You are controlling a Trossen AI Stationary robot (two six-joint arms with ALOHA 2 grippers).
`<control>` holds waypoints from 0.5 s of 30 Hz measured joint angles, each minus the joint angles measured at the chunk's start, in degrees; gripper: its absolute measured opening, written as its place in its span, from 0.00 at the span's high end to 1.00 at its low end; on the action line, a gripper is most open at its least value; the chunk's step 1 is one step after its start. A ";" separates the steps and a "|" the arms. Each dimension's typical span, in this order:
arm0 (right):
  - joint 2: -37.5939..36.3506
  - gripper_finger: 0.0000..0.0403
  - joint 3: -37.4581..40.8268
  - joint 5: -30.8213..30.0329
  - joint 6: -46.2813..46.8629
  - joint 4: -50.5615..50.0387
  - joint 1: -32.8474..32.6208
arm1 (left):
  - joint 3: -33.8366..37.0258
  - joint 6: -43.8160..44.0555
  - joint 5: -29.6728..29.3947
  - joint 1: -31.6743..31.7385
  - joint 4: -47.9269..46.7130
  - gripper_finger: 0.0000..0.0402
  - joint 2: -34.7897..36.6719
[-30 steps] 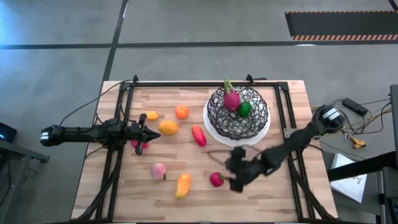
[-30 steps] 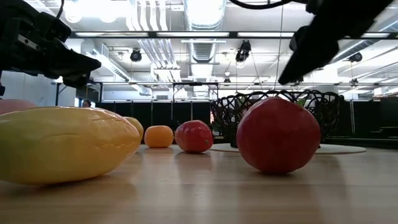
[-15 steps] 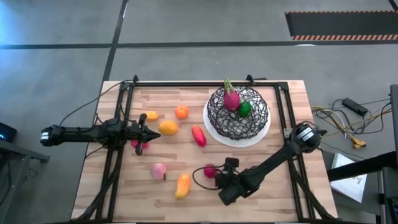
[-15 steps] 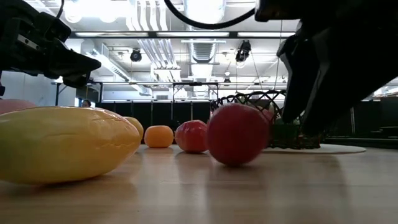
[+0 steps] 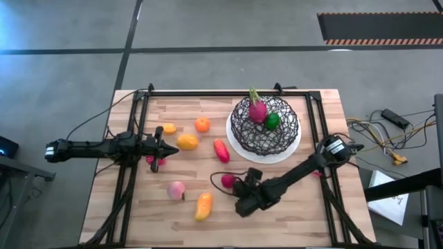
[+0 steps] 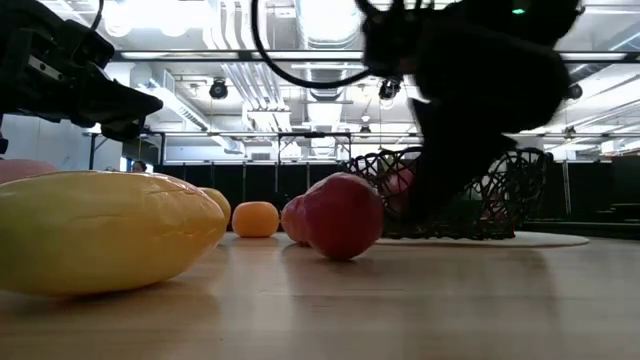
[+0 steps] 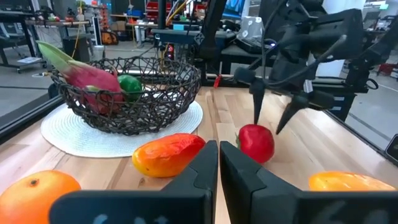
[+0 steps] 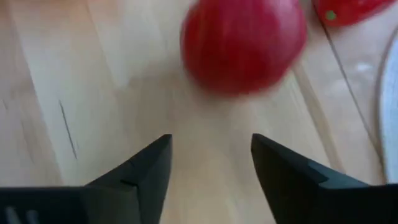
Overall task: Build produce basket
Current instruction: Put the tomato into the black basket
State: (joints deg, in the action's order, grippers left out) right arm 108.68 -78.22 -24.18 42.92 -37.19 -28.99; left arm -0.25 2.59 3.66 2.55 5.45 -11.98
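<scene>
Red fruit [image 5: 228,181] loose on tabletop [image 5: 291,214]; right gripper [image 5: 240,198] jaws spread, must straddle it. Left gripper [image 5: 160,146] clenched, idle at left.

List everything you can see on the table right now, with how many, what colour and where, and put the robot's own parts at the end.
Basket: one, black wire mesh on a white round plate, far right part of the table.
Dragon fruit: one, pink with green tip, inside the basket.
Green piece: one, inside the basket beside the dragon fruit.
Round red fruit: one, on the table in front of the right gripper.
Long red piece: one, red-orange, left of the basket.
Orange round fruit: one, far middle.
Yellow-orange pieces: three, two near the left gripper, one near the front edge.
Pale pink fruit: one, front left.
Left gripper: shut, left side, waiting.
Right gripper: open, low to the right of the round red fruit, not touching it.
</scene>
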 joint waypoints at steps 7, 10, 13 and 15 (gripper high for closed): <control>-0.24 0.22 -0.02 3.49 1.55 1.56 2.43 | 0.00 0.00 0.02 0.00 0.05 1.00 -0.04; -0.34 0.13 -0.02 3.73 4.06 2.35 3.38 | 0.00 0.00 0.01 0.00 0.07 1.00 0.04; 0.14 0.08 -0.02 4.70 4.48 5.92 4.18 | 0.00 0.00 0.02 0.00 0.02 1.00 0.04; 0.20 0.07 -0.02 4.65 4.59 8.62 4.70 | 0.00 0.00 0.01 0.00 0.06 1.00 -0.03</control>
State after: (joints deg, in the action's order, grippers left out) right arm 108.88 -78.23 -19.53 47.50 -28.57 -24.29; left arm -0.25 2.59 3.67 2.55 5.51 -12.01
